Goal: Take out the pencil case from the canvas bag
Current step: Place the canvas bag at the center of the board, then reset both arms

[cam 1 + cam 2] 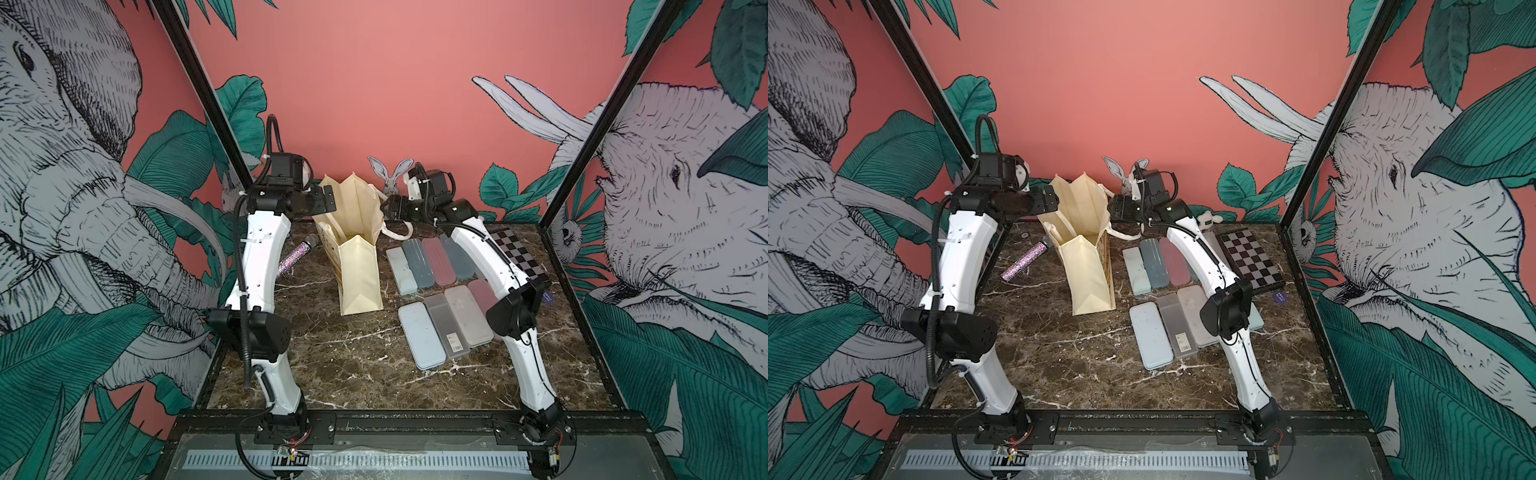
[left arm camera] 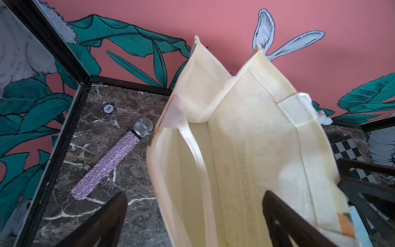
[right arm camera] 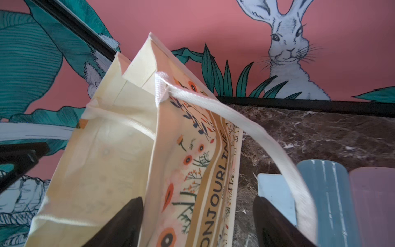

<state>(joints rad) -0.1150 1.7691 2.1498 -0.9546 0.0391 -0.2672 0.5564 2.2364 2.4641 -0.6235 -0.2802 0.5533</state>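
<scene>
Canvas bag (image 1: 359,266) upright on bench (image 1: 332,357), centre frame, mouth gaping; left tool (image 2: 194,194) spread wide over rim; right tool (image 3: 197,198) spread wide, printed wall between fingers (image 3: 124,222)

Dark capitals "ONJOURLINE" run along a mustard stripe on the canvas bag (image 3: 213,192). The purple poker chip (image 2: 109,109) reads "500". The barcode label (image 1: 456,341) on a grey pencil case is too small to read.
</scene>
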